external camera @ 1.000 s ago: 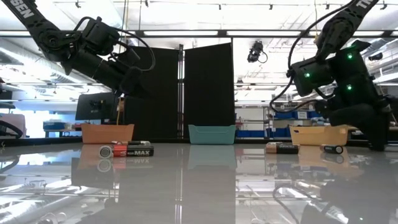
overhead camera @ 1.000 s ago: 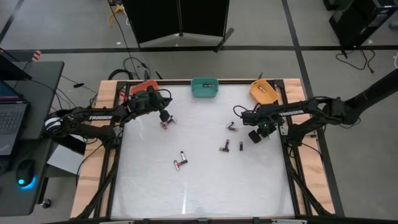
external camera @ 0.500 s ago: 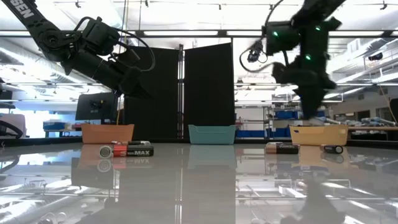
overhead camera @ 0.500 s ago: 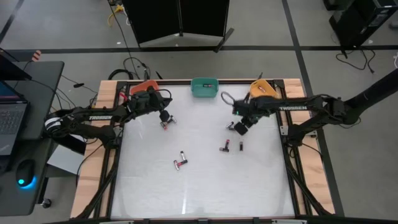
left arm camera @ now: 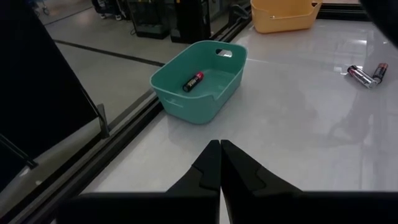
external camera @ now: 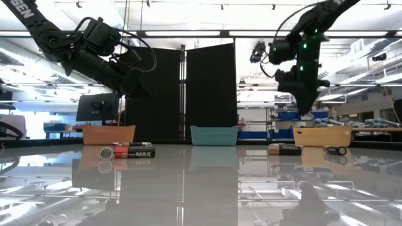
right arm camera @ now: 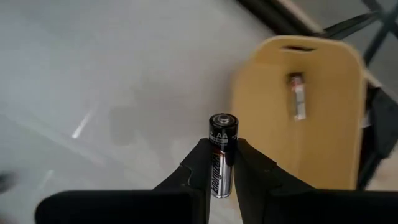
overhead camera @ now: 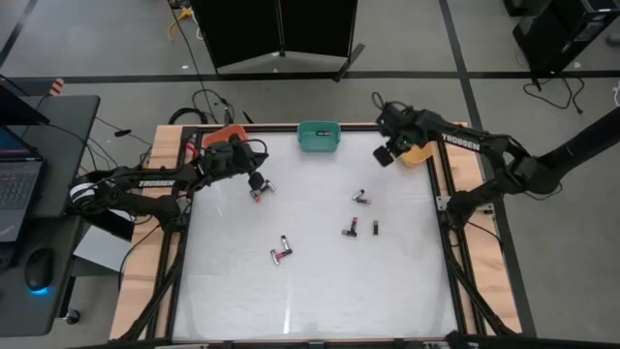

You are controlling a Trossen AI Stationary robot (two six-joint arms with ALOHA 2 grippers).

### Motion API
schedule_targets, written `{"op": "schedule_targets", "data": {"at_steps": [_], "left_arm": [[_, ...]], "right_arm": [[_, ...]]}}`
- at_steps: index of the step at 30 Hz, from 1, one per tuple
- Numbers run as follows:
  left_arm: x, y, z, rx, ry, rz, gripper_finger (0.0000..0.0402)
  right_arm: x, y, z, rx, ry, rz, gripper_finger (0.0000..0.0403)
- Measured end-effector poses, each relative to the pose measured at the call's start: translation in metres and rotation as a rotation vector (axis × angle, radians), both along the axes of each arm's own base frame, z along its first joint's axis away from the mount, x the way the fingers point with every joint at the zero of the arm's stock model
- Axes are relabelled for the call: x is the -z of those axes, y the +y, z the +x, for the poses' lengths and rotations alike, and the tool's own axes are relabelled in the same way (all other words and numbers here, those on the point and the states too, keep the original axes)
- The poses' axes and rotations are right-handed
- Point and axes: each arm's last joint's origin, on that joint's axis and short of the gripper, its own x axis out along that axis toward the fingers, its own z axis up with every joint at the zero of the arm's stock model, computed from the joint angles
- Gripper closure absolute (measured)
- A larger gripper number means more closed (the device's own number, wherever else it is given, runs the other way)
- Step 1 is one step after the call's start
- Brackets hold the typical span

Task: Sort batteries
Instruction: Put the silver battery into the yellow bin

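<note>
1. Here the right gripper pinches a dark battery upright, near the yellow bin, seemingly to drop it there.
2. Meanwhile the left gripper hangs shut and empty; loose batteries lie mid-table.

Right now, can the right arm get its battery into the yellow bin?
Probably yes. The right gripper grips an AA battery upright, just beside the yellow bin. Nothing stands between them, and the bin holds only one battery.
</note>
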Motion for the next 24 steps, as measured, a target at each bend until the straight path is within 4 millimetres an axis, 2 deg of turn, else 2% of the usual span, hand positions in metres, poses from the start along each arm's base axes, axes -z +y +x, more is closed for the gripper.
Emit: {"op": "schedule_targets", "data": {"at_steps": [6,11,16,24], "left_arm": [[0.0,0.0,0.0,0.001,0.0,0.0,0.0391],[0.0,0.0,0.0,0.001,0.005,-0.002,0.0391],[0.001,0.0,0.0,0.002,0.006,-0.003,0.0391],[0.001,0.0,0.0,0.001,0.007,-0.004,0.0391]], "right_arm": [[0.028,-0.035,-0.01,0.056,0.082,0.015,0.0348],[0.054,-0.054,-0.018,0.101,0.177,0.046,0.0347],[0.069,-0.06,-0.019,0.096,0.211,0.087,0.0347],[0.074,-0.062,-0.018,0.088,0.196,0.106,0.0321]]}}
